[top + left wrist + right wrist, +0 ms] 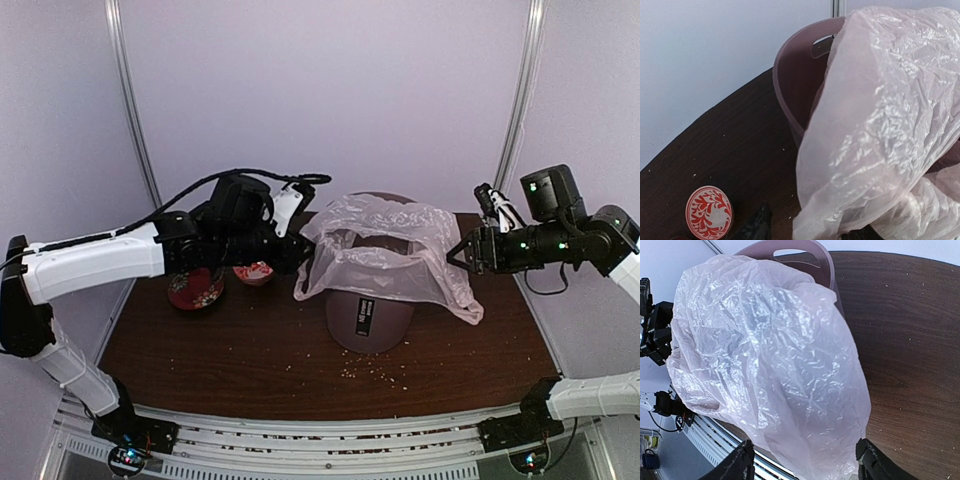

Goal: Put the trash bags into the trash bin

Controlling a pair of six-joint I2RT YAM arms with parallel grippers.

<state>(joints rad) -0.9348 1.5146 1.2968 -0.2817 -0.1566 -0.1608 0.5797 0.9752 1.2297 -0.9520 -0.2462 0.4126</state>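
Table (200,350) dark. Trash bin (370,320) stood centre frame, the trash bag (385,250) draped over its rim like a cap, mostly outside, right tail hanging low. Left gripper (300,255) sat at the bag's left edge, grip not discernible. Right gripper (462,252) was at the right edge, fingers spread, film loose between them. Likely risks: film slipping off, or a one-sided pull tipping the bin toward the red bowls (195,290).

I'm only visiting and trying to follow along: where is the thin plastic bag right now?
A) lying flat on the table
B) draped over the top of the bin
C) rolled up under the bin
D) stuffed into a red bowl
B: the plastic bag is spread across the rim of the bin and hangs down its sides, clear of the table.
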